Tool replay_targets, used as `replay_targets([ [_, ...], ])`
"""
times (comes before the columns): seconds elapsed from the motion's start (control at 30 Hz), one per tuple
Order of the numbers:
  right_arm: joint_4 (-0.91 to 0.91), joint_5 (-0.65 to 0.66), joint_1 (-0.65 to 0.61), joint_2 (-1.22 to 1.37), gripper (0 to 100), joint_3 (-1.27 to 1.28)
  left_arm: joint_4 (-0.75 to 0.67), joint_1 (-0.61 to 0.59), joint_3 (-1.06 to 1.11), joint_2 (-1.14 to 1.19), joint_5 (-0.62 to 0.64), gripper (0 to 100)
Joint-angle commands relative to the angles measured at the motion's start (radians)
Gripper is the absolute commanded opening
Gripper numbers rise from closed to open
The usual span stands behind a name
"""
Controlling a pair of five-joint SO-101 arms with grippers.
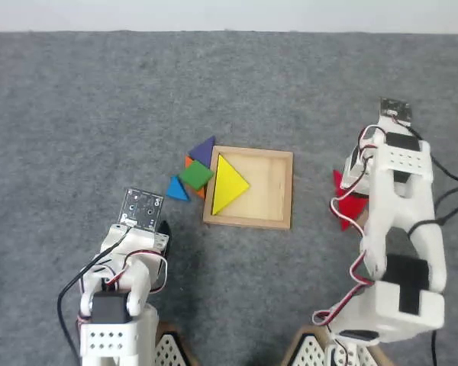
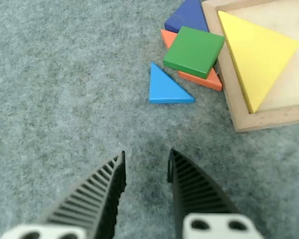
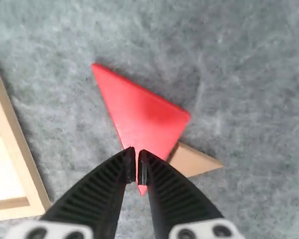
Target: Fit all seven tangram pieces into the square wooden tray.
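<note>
Left claw [image 2: 146, 169] apart near blue triangle [image 2: 164, 87]; right claw [image 3: 138, 162] together over red triangle [image 3: 139, 117]; yellow triangle [image 2: 256, 50] in tray [image 2: 269, 118]

The grey felt table [image 1: 76, 114] carries the wooden tray [image 1: 248, 223], blue triangle [image 2: 165, 89] and red triangle [image 3: 139, 114].

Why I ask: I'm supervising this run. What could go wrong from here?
The red triangle seems to overlap a tan piece; the shut right end effector at its corner could drag both.
The green square lies on the orange piece beside the tray rim; the open left end effector might topple that stack.
</note>
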Motion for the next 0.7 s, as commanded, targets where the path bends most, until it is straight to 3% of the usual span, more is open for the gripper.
replay_targets([
  [0.0,-0.047,-0.002,0.002,-0.067,7.3,0.003,0.003,-0.006,-0.012,-0.017,0.009,14],
  [0.17,0.012,0.120,-0.019,-0.015,25.1,-0.037,0.003,-0.006,-0.012,-0.017,0.009,14],
  [0.27,0.024,0.184,-0.035,0.073,24.7,-0.084,0.003,-0.006,-0.012,-0.017,0.009,14],
  [0.67,0.019,0.196,-0.071,0.234,28.4,-0.183,0.003,-0.006,-0.012,-0.017,0.009,14],
])
